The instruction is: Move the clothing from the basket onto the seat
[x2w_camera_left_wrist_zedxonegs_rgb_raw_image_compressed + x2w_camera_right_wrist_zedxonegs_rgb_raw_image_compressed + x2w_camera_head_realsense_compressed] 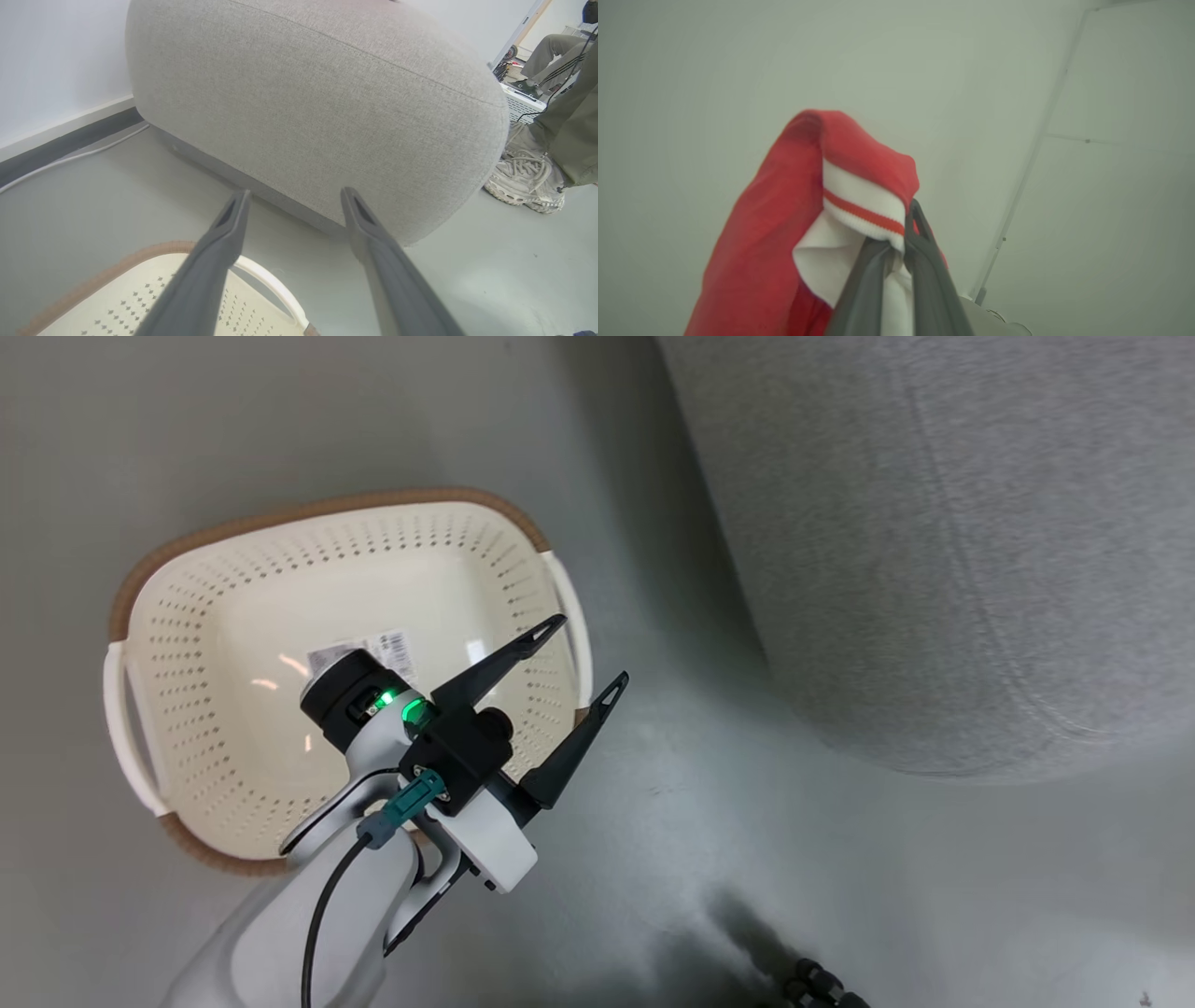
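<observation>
Carrying the red clothing [784, 224] pinched tight in the right end effector [899, 242], best hold that pinch until the fabric hangs over the grey seat [934, 569], then release low, while the left end effector [590, 651] gapes wide and empty above the bare-looking basket [187, 616].
</observation>
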